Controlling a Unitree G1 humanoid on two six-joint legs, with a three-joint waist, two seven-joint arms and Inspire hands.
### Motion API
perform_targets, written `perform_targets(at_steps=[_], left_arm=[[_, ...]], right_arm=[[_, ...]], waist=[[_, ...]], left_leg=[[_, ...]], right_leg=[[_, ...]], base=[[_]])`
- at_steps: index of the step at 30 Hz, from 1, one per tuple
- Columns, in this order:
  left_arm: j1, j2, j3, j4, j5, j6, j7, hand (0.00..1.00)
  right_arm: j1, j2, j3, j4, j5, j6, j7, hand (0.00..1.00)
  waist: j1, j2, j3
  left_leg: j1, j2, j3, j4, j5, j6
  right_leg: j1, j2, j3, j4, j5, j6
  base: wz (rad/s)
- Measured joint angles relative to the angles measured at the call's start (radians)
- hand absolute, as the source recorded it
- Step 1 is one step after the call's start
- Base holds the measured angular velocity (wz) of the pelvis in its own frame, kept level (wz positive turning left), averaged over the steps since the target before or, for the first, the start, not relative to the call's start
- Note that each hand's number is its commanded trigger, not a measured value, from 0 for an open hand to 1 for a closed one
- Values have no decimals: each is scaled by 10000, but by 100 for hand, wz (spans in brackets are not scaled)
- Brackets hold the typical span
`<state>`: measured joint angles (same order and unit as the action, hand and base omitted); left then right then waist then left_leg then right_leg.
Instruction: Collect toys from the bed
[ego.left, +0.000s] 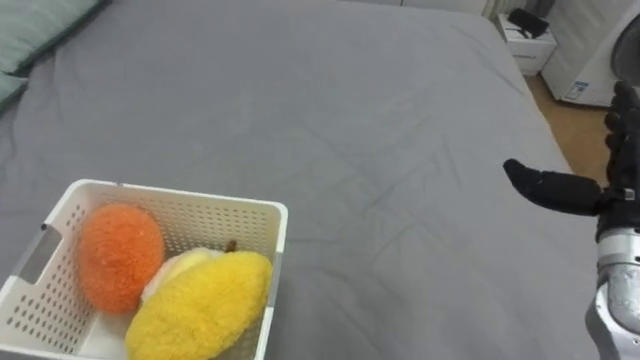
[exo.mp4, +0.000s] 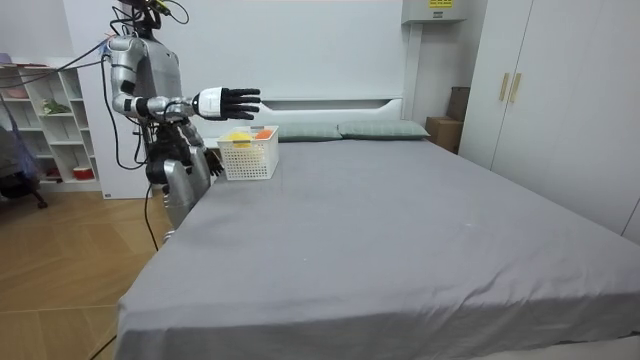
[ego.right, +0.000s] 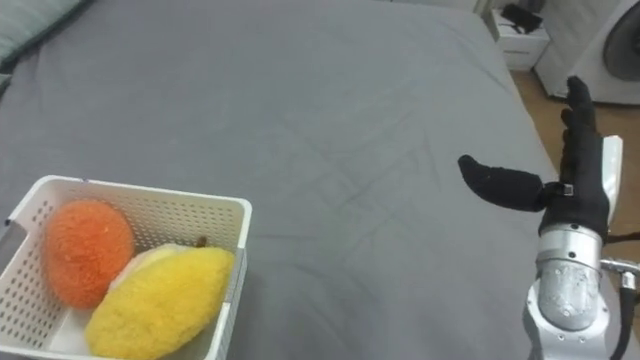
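Presently the toys in sight all lie in the white slatted basket (ego.left: 180, 205), which sits on the grey bed (ego.left: 350, 150) at the robot's near left. A round orange plush toy (ego.left: 120, 255) rests against the basket's left wall. A longer yellow plush toy (ego.left: 200, 305) lies slantwise along the right wall, and a pale toy (ego.left: 180, 265) is wedged between them, mostly covered. The stretch of sheet shown in the eye views carries no loose toy. By their fuzzy pile, these items should be light, soft and compressible. They are neither slippery nor fragile, so a moderate squeeze would do no harm. The best hold on each appears to be across the thick middle, with the thumb set against the fingers. The basket looks stiff and light, and a slot in its end wall offers a handhold. The right hand (ego.right: 578, 190) is held out above the bare sheet on the robot's right, well apart from the basket. Its fingers are straight and the thumb is spread wide; it holds nothing and touches nothing. What appears to be the left hand (exo.mp4: 212, 165) hangs low by the bed's edge in the room view, too small to assess.
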<state>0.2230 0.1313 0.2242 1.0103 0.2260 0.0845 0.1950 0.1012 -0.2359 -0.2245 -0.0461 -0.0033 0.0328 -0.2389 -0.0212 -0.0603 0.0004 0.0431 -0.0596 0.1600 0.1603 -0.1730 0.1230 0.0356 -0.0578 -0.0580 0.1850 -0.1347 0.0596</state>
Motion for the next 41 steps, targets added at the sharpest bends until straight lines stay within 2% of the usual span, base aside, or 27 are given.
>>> perform_targets(at_steps=[4, 6, 10, 12, 16, 18, 23, 28, 29, 31, 33, 36, 41], left_arm=[[122, -3, 101, -5, -177, 0, 107, 0], [175, -3, 109, -4, -667, 0, 210, 0], [285, -14, 81, -4, -1242, 1, 468, 0], [291, -45, 79, -1, -1592, 5, 557, 0], [381, -60, 92, -1, -1580, 4, 560, 0], [408, -75, 106, 46, -1582, 2, 558, 0], [437, -231, 472, 142, -1348, 4, 542, 0], [433, -275, 475, 174, -1348, 26, 479, 0], [427, -285, 478, 219, -1332, 34, 428, 0], [425, -290, 485, 254, -1327, 53, 314, 0], [342, -314, 431, 314, -1334, 107, 299, 0], [302, -344, 265, 313, -1328, 200, 295, 0], [263, -344, 68, 349, -1240, 251, 294, 0]], right_arm=[[337, 0, -340, 516, 375, -56, -99, 0], [479, 0, -618, 1113, 1259, -107, -185, 0], [804, 12, -737, 2545, 2971, -146, -302, 0], [1027, 74, -745, 3925, 4323, -96, -302, 0], [1367, 335, -773, 6436, 6122, -103, -52, 0], [1423, 427, -878, 8400, 7174, -100, 183, 0], [1519, 732, -1243, 11326, 7842, -98, 612, 0], [1616, 950, -1240, 12781, 7659, 5, 956, 0], [1609, 953, -1251, 12985, 7466, 103, 1068, 0], [1560, 944, -1243, 13225, 7150, 222, 1326, 0], [1521, 951, -1052, 13621, 6357, 360, 1654, 0], [1241, 958, -602, 13782, 5268, 690, 1939, 0], [609, 941, -190, 13775, 2957, 937, 2098, 0]], waist=[[-129, -31, -13], [-145, -54, -22], [-279, -102, -39], [-346, -68, -20], [-406, -7, -5], [-456, 47, -16], [-567, 176, -33], [-628, 241, -31], [-614, 311, -57], [-599, 332, -29], [-630, 364, -17], [-598, 416, 4], [-549, 422, 7]], left_leg=[[37, 55, 76, -40, -22, -34], [75, 110, 245, -81, -46, -71], [107, 138, 311, -107, -72, -111], [157, 148, 311, -110, -82, -127], [181, 156, 242, -144, -147, -165], [178, 162, 238, -95, -202, -171], [159, 162, 221, -70, -251, -234], [161, 148, 177, -28, -251, -235], [162, 146, 174, -25, -253, -233], [179, 138, 159, -23, -254, -231], [214, 133, -21, 36, -263, -223], [195, 132, -40, 60, -267, -225], [175, 134, -39, 60, -266, -235]], right_leg=[[-3, 53, 11, -16, 38, -60], [-24, 106, 60, -52, 77, -117], [20, 145, 152, -160, 83, -128], [79, 158, 148, -178, 83, -128], [151, 181, 176, -225, 74, -140], [188, 188, 163, -217, 54, -171], [183, 194, 151, -150, 11, -227], [224, 183, 143, -157, 10, -230], [230, 179, 141, -154, 10, -230], [260, 171, 115, -165, 10, -230], [376, 165, -25, -157, 10, -230], [382, 167, -34, -174, 8, -231], [361, 155, -165, -166, -19, -262]], base=[[-6], [-22], [-8], [0], [0], [0], [0], [1], [0], [4], [20], [4], [0]])
